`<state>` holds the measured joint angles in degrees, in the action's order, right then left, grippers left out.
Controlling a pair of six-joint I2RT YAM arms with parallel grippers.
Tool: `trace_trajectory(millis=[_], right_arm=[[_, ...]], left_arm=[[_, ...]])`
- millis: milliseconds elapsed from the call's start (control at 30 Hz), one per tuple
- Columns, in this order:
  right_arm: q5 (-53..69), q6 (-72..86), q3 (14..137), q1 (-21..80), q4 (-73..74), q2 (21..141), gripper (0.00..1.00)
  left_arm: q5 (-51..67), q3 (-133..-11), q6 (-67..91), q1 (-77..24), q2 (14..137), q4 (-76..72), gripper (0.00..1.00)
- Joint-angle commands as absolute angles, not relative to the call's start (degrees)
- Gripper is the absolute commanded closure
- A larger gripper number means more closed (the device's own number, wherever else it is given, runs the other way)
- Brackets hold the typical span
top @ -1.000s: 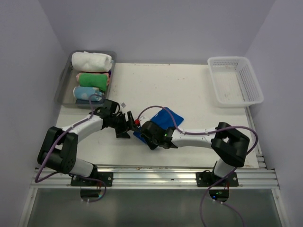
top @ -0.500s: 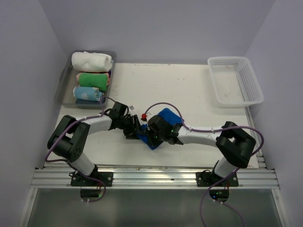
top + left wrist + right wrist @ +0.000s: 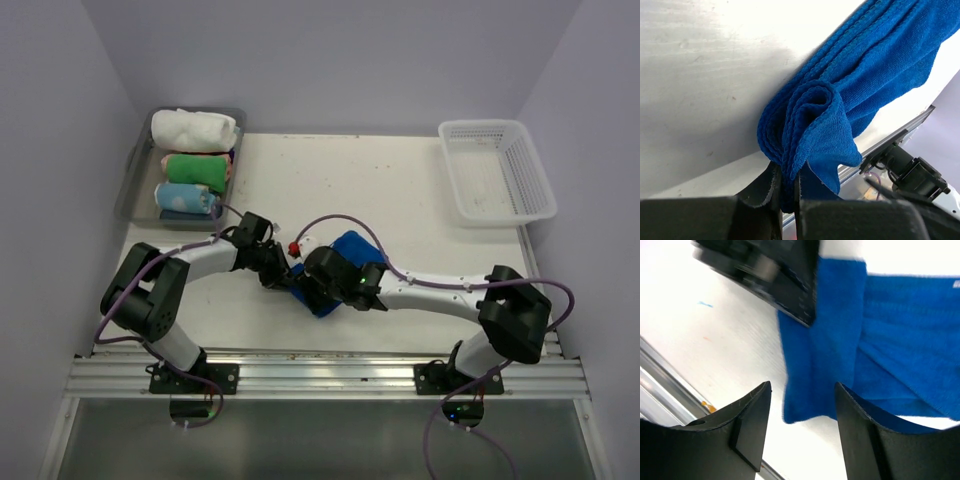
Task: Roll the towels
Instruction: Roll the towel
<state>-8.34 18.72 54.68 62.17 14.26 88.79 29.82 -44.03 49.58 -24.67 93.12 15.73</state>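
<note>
My left gripper (image 3: 790,176) is pinched tight on the blue towel (image 3: 865,75), its two fingers (image 3: 765,187) nearly meeting with a rolled, layered fold of cloth squeezed between them near the front of the table (image 3: 400,190). The rest of the towel trails away across the table top. My right gripper (image 3: 802,390) hangs just above the same towel with its fingers (image 3: 752,412) spread apart and nothing between them; the towel's near corner lies under the gap. From above, both grippers meet at the towel's left end, the left one (image 3: 283,278) beside the right one (image 3: 310,287). The white towel (image 3: 195,128) lies rolled in the tray (image 3: 135,170) at the far left, beside a green towel (image 3: 195,167) and a dotted towel (image 3: 185,197).
</note>
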Motion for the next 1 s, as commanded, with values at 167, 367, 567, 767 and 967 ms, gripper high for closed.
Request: trace_trajectory(millis=[167,367,567,767,967], right_arm=[[-21.0,9.8,64.0,69.9,17.5,95.1,0.42],[-23.8,8.4,65.0,71.5,16.1,100.7,0.47],[-26.4,9.8,65.2,71.5,14.8,105.1,0.66],[-21.9,11.5,64.8,70.1,14.1,101.7,1.0],[-1.6,14.0,63.9,63.8,14.5,97.7,1.0]], left_arm=[[29.2,-45.6,51.5,-24.7,91.2,19.8,1.0],[30.8,-45.1,52.6,-24.6,90.7,18.6,1.0],[31.2,-45.4,53.0,-24.6,89.9,18.9,1.0],[32.4,-44.1,53.1,-24.0,87.1,17.8,0.95],[35.8,-41.1,53.7,-20.6,80.6,15.5,0.5]])
